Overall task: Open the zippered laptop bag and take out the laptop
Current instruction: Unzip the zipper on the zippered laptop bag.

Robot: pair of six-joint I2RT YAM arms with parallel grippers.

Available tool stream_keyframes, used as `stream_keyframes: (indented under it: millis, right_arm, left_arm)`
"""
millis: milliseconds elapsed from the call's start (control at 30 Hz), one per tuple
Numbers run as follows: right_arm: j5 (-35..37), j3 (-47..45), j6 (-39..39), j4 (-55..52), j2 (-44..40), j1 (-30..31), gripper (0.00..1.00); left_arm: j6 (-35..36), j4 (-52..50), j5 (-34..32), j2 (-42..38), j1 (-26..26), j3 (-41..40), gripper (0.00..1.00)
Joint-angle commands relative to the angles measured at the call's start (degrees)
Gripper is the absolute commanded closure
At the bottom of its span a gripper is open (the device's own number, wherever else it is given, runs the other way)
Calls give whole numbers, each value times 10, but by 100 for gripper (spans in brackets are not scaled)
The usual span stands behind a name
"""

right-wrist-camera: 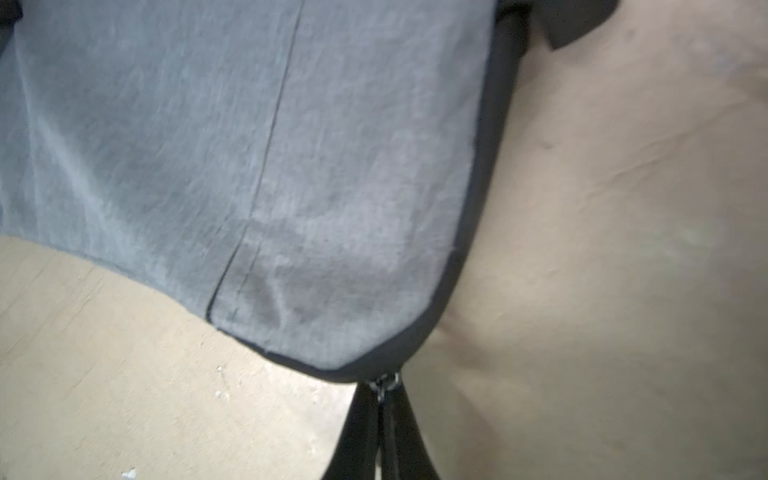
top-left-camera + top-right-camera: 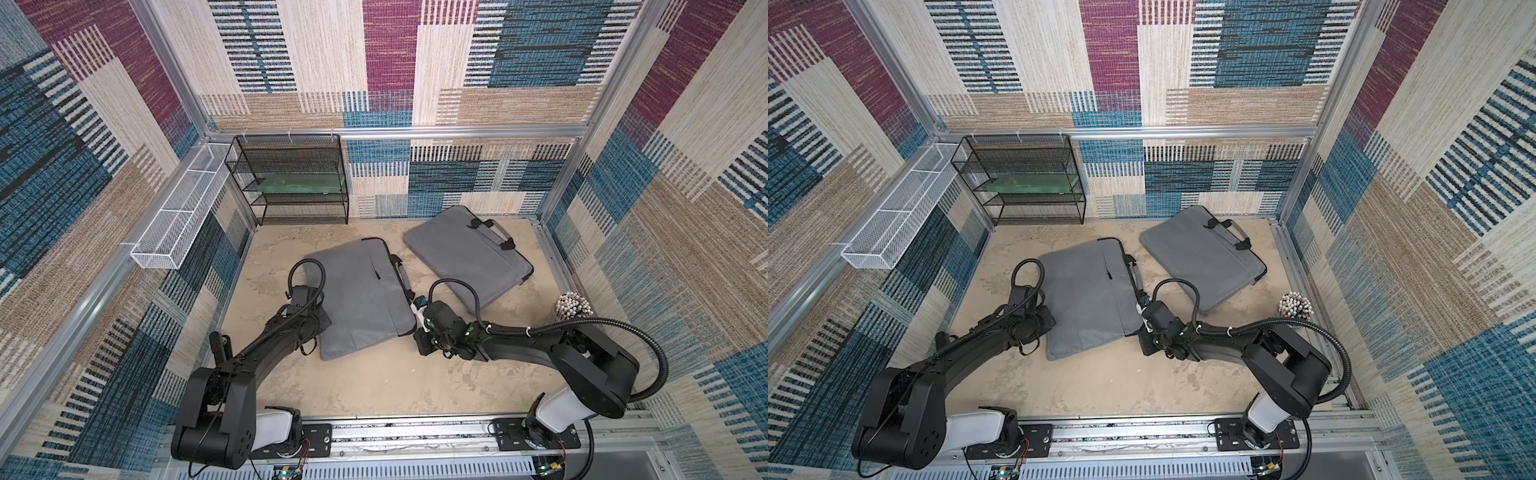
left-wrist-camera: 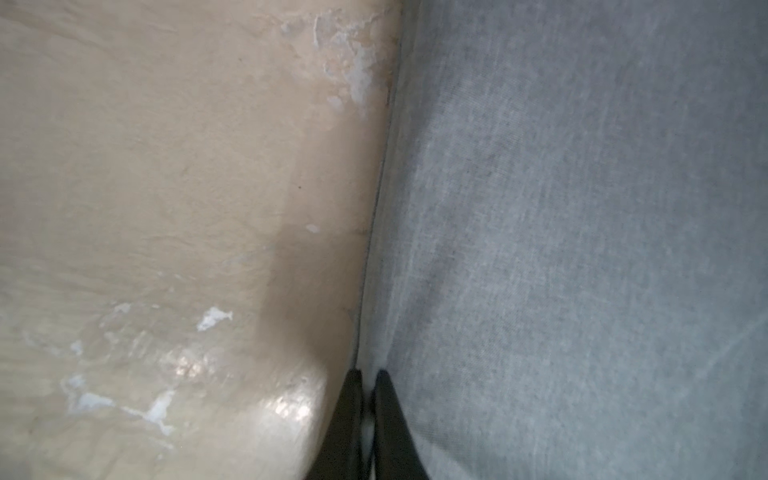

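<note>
A grey zippered laptop bag [image 2: 361,299] lies flat in the middle of the beige table [image 2: 374,386], seen in both top views. My left gripper [image 3: 368,376] sits at the bag's left edge [image 3: 374,249], its jaws shut on a thin fold of the grey fabric. My right gripper [image 1: 384,388] is at the bag's near right corner [image 1: 332,332], shut on the small metal zipper pull [image 1: 386,381] that hangs from the black zipper band. The bag's black handle [image 2: 401,270] runs along its right side. The laptop is hidden.
A second grey bag [image 2: 465,257] with black handles lies at the back right. A black mesh shelf [image 2: 291,183] stands against the back wall and a white wire basket [image 2: 178,220] hangs on the left wall. A cup of pens [image 2: 575,305] stands by the right wall.
</note>
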Motion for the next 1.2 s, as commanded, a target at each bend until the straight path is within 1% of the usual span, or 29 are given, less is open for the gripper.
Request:
stream_keyframes:
  millis: [0,100,133,167,233,267,333,400,567,667,700,800,833,900,1033,1167]
  right_arm:
    - [-13,20,15,-10,20,31,100]
    - [-16,40,22,-8,41,60,100]
    - [-16,49,23,-9,49,71,100]
    - [-14,59,24,-11,57,79,100]
    - [-9,73,22,-18,68,90,100]
    - [-9,79,20,-20,72,96,100]
    - [-9,86,13,-22,78,98,100]
    - [-10,92,6,-24,82,98,100]
    - [-17,101,-8,-23,90,98,100]
    - [-22,105,-13,-23,93,98,100]
    - [-23,106,-15,-24,94,112,100]
    - [-26,113,-22,-28,96,120,100]
    - [-26,116,-24,-30,98,121,100]
    - [-28,120,-29,-32,98,127,100]
    - [-28,127,-37,-32,98,136,100]
    - [-37,131,-45,-27,100,138,100]
  left_arm:
    - [23,9,0,22,8,25,86]
    - [32,8,17,40,12,47,78]
    - [35,5,21,42,13,55,73]
    - [35,-1,25,41,14,59,61]
    - [35,-19,22,29,14,62,35]
    - [31,-38,11,19,14,63,26]
    - [24,-75,-8,-5,15,60,21]
    - [15,-102,-12,-36,15,50,19]
    - [-20,-152,20,-125,14,6,14]
    - [-58,-154,60,-176,13,-30,14]
    - [-72,-147,78,-189,12,-42,14]
    - [-127,-95,141,-226,2,-89,17]
    - [-148,-71,160,-234,-4,-107,18]
    - [-184,-45,177,-242,-23,-127,18]
    - [-225,-17,176,-240,-69,-142,21]
    - [-245,18,174,-220,-108,-148,27]
